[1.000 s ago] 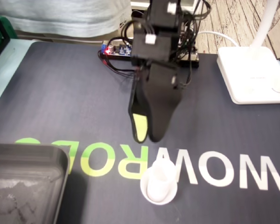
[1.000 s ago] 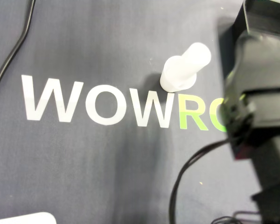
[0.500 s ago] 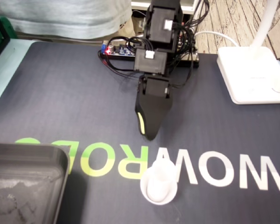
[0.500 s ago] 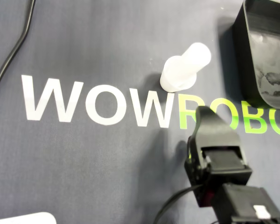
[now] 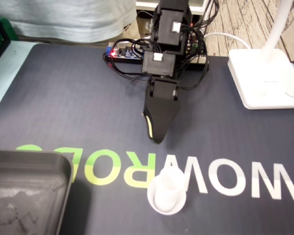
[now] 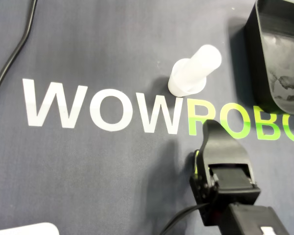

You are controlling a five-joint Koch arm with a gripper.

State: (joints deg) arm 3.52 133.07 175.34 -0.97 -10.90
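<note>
End effector point(image 5: 156, 138) retreated, one tube point(image 5: 167, 192), one tray point(image 5: 34, 157)

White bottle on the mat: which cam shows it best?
Overhead view: the white bottle shows its whole side, wide base and narrower top, nothing in front. The fixed view looks steeply down on it near the bottom edge, foreshortened, so its shape is hard to read. The gripper is clear of it in both.
</note>
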